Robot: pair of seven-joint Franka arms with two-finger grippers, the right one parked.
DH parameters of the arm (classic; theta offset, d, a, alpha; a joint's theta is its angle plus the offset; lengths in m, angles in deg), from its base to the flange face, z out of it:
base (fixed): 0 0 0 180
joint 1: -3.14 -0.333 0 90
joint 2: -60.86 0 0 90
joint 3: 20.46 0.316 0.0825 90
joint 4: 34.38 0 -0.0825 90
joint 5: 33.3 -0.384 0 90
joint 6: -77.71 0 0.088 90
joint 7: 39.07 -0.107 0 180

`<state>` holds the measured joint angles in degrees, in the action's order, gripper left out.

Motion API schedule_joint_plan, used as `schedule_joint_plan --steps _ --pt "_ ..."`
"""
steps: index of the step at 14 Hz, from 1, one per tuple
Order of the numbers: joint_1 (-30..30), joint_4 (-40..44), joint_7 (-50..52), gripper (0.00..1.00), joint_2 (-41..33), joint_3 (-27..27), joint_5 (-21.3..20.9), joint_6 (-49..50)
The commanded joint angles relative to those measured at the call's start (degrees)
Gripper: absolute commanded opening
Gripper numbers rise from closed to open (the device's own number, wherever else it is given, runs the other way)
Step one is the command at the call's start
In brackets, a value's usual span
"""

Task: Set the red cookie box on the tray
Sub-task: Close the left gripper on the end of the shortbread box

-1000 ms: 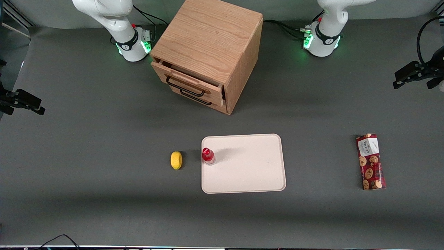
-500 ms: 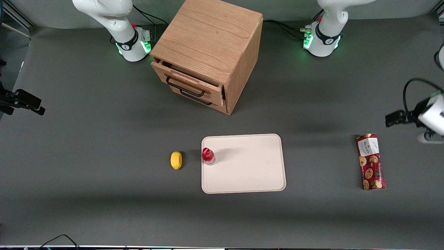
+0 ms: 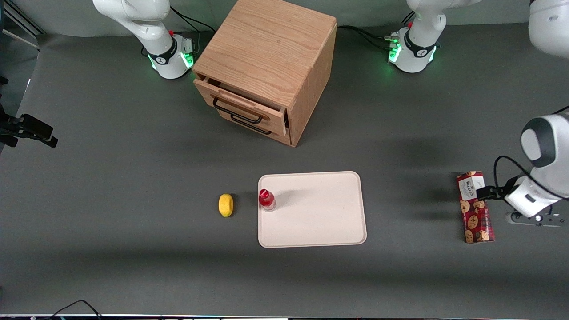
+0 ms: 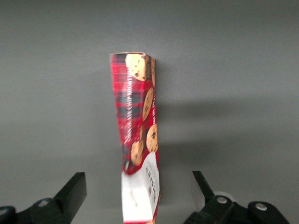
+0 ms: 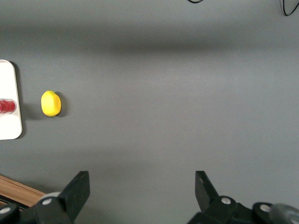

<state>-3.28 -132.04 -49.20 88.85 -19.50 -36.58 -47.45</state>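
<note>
The red cookie box lay flat on the bench, toward the working arm's end, its long axis running from the near edge toward the robot bases, with the white label patch at the end farther from the front camera. It sat well apart from the tray, which rested near the middle of the bench, closer to the near edge than the cabinet was.

The gripper hovered over the label end of the box. In the wrist view its fingers stood wide apart, one on each side of the box, with clear grey surface between each finger and the box. It held nothing.

A small red-capped bottle stood upright on the tray, just inside the tray's edge that faces the parked arm's end. A yellow lemon-like object lay on the bench just beside that same edge, near the bottle but off the tray.

Farther from the front camera than the tray stood a wooden drawer cabinet, turned at an angle, its upper drawer pulled slightly out.
</note>
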Motion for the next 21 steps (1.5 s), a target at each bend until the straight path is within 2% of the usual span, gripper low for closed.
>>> schedule_joint_plan --steps 1,5,10,11,13,14,18,21 --pt "2.1 0.8 -0.9 1.0 4.1 1.6 2.1 -3.7" --pt "3.2 0.5 -5.0 1.0 9.1 4.4 2.3 -13.3" --pt "3.5 0.4 -5.6 1.0 10.7 4.6 2.4 -14.6" --pt "3.5 0.4 -5.6 0.81 10.8 4.6 2.4 -14.5" --pt "3.5 0.0 -5.7 0.06 10.8 4.6 2.5 -14.3" --pt "3.5 0.0 -5.6 0.0 10.8 4.6 2.5 -13.9" --pt "3.3 0.9 -7.4 0.0 9.8 4.6 3.0 -12.2" --pt "3.2 7.4 -7.5 0.0 5.3 4.5 3.1 2.7"
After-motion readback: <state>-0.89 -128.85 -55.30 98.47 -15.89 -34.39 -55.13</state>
